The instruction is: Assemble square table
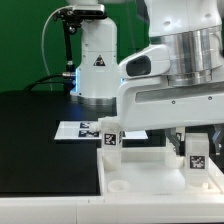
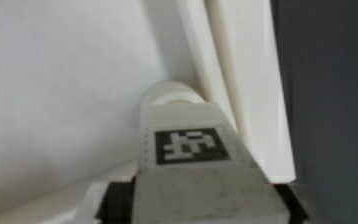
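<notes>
The square table's flat white slab (image 1: 150, 178) lies at the front of the black table. One short white leg (image 1: 108, 138) with a tag stands upright at the slab's far corner, on the exterior view's left. A second tagged leg (image 1: 197, 158) stands near the slab's edge on the exterior view's right, under my gripper (image 1: 196, 143). In the wrist view this leg (image 2: 190, 140) fills the space between my gripper (image 2: 201, 200) jaws. The dark pads (image 2: 126, 196) press against both of its sides. The slab (image 2: 69, 80) and its raised edge (image 2: 243, 70) lie beyond the leg.
The marker board (image 1: 82, 129) lies flat on the black table behind the slab. The robot's white base (image 1: 95, 60) stands at the back, in front of a green backdrop. The arm's large white link (image 1: 165, 95) hangs over the slab's side on the exterior view's right.
</notes>
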Motion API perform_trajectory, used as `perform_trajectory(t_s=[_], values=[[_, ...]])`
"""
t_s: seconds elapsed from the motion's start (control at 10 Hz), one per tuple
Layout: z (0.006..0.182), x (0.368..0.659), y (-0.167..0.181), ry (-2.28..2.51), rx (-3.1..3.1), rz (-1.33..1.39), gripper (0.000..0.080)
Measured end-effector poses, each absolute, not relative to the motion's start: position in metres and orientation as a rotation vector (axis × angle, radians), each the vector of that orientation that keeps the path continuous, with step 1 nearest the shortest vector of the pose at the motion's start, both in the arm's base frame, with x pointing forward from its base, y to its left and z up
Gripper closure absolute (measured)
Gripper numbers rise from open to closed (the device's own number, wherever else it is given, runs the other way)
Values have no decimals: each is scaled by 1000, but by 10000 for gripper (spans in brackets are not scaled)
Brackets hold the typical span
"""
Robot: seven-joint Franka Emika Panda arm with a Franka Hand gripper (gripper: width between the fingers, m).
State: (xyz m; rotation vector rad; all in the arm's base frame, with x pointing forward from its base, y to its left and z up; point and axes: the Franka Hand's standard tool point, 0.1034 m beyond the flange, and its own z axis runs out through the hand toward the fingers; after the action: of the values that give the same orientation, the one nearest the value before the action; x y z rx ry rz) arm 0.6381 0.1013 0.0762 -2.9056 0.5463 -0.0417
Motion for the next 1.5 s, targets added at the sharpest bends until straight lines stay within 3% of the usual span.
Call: perform_trajectory(t_s=[0.4, 0.6, 0.7, 0.8, 0.9, 1.0, 1.1, 1.2, 1.5], values=[[74, 636, 111, 1535, -2524, -74, 512], [74, 635, 113, 1778, -2343, -44, 512], [74, 635, 114, 1773, -2348, -44, 418], [73, 635, 113, 1657, -2439, -63, 418], [72, 635, 112, 1495, -2547, -84, 235], [73, 636, 107, 1221, -2700, -100, 235], [76, 636, 107, 944, -2826, -77, 168], [76, 635, 108, 817, -2873, -67, 152], [75, 636, 106, 525, -2950, -103, 151]])
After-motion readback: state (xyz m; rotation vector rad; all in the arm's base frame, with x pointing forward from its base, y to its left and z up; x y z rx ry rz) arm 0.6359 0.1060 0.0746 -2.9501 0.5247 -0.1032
